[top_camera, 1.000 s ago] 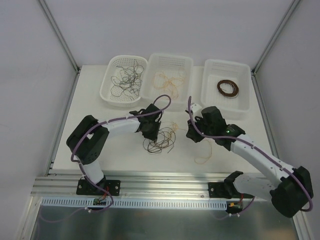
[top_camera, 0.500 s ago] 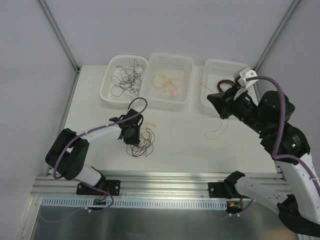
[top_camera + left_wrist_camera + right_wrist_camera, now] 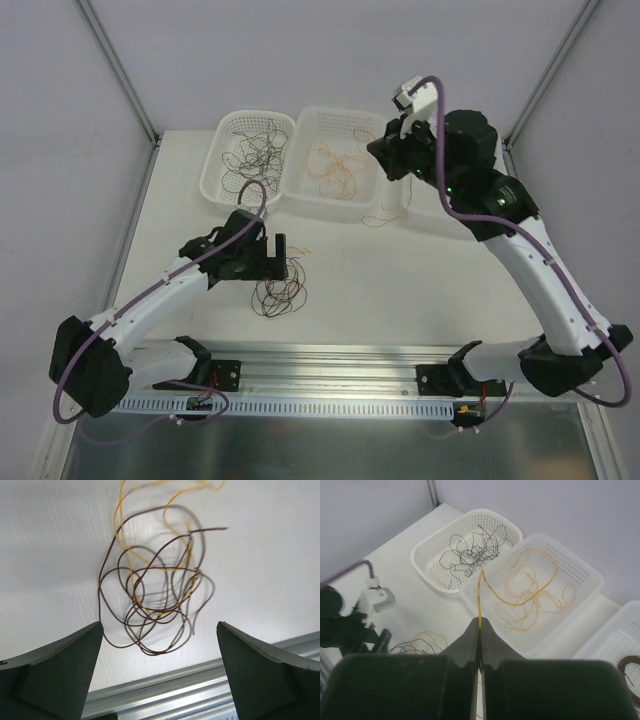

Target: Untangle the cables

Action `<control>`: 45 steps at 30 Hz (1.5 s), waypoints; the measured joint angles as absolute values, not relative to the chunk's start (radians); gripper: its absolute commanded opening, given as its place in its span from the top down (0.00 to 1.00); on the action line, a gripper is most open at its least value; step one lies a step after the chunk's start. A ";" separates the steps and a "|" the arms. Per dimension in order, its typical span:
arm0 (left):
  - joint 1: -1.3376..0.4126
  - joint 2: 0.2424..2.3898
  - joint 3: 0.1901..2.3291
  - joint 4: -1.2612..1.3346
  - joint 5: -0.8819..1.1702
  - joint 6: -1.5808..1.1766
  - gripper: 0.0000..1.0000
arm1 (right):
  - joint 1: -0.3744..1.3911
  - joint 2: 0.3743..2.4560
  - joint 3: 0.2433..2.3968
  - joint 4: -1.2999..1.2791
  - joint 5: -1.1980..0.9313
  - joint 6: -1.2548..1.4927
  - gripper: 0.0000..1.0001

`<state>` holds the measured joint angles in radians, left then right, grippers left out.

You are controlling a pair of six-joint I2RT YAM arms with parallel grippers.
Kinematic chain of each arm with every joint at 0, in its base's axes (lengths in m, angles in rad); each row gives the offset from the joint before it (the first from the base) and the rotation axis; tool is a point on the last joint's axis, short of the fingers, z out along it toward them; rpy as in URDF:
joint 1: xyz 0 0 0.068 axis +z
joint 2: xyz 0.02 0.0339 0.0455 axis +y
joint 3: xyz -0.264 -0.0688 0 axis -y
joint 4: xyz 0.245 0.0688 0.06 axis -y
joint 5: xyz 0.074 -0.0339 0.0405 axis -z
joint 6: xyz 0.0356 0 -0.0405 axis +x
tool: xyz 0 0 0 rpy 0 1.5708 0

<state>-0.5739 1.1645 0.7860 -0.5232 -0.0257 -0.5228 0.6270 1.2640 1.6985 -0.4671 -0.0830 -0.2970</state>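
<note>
**Operator:** Report the right gripper (image 3: 479,630).

**Technician:** Closed. The jaws pinch a single orange-yellow wire (image 3: 479,597). In the top view, a loose length of this wire hangs below the raised arm. The gripper is held high by the right end of the middle basket (image 3: 590,580), which contains loose wires of the same colour.

**Operator:** Report the left gripper (image 3: 159,626).

**Technician:** Jaws wide apart, nothing held. It hovers above the tangle (image 3: 155,605) without touching it. The tangle is dark-brown and yellow wire looped together, and it lies on the table (image 3: 420,280) close to the front rail.

**Operator:** Which step is in hand?

**Technician:** Probably delivery of one separated strand, sorted by colour. The left basket (image 3: 427,550) holds only black wires.

**Operator:** What does the next move require?

**Technician:**
1. Bring the pinch over the interior of the middle basket.
2. Lower it until the hanging length clears the rim, then release. Otherwise the tail may drape outside the basket.
3. Then bring the left gripper down on a single outer loop of the tangle, not on its knotted centre.
</note>
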 measured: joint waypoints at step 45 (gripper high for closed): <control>-0.534 0.877 0.830 -0.580 -0.366 -0.221 0.01 | 0.789 1.885 1.643 -0.373 -0.247 -0.307 0.28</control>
